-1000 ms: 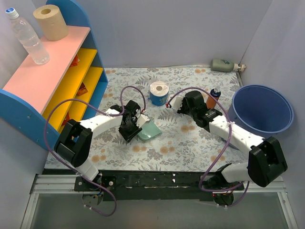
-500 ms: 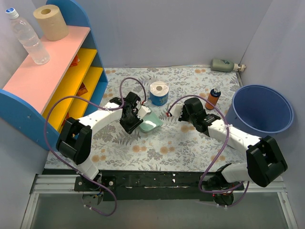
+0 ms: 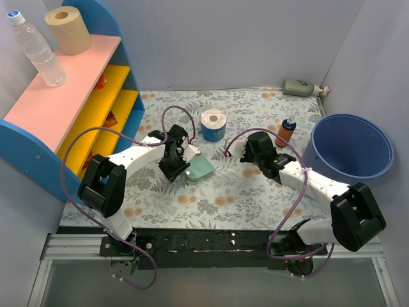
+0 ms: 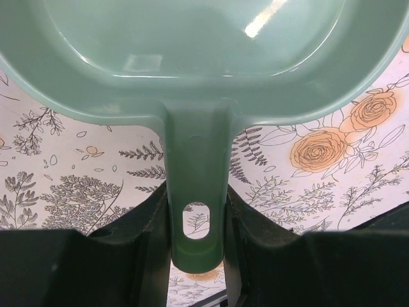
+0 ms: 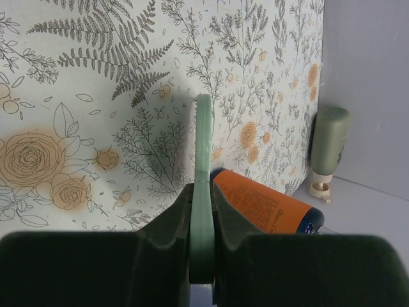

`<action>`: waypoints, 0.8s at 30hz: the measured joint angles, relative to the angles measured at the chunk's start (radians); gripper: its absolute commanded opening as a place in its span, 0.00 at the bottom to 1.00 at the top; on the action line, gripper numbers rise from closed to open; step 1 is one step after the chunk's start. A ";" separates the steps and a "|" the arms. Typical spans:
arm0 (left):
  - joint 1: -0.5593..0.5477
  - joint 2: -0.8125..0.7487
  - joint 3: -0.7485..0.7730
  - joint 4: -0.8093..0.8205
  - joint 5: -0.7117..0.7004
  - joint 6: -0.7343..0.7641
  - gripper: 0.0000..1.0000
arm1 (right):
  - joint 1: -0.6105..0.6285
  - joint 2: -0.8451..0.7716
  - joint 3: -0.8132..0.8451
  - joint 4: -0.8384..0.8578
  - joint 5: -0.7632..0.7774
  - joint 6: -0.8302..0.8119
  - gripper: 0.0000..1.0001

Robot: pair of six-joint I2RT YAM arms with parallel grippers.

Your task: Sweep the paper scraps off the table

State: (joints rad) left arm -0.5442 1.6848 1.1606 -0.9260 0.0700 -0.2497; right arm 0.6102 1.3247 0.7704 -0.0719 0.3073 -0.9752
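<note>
Dustpan shifted slightly nearer, clamped in left gripper

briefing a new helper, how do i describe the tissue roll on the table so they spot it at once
Start at the flower-print table and look to its far middle, just beyond the green dustpan in the left end effector. The tissue roll stands on end there, white with a blue wrapper, unlike the bare tan roll on the pink shelf top.

Right hand clamping thin green tool, orange bottle just behind
</note>
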 measured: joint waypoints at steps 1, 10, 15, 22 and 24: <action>0.000 0.000 0.000 -0.001 0.000 0.000 0.20 | 0.000 0.000 0.000 0.000 -0.002 0.002 0.01; 0.006 0.003 0.000 -0.011 0.001 0.007 0.98 | 0.000 -0.023 0.024 -0.169 -0.116 0.080 0.92; 0.019 -0.008 0.037 -0.047 0.012 -0.007 0.98 | 0.000 -0.076 0.149 -0.410 -0.283 0.192 0.95; 0.060 -0.105 0.194 -0.079 0.087 -0.074 0.98 | 0.000 -0.114 0.421 -0.581 -0.344 0.488 0.95; 0.068 -0.123 0.259 -0.071 0.107 -0.103 0.98 | -0.006 -0.097 0.514 -0.607 -0.326 0.573 0.95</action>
State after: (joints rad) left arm -0.4763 1.5620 1.4193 -0.9974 0.1772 -0.3523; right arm 0.6044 1.2278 1.2842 -0.6785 -0.0185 -0.4026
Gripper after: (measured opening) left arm 0.981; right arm 0.952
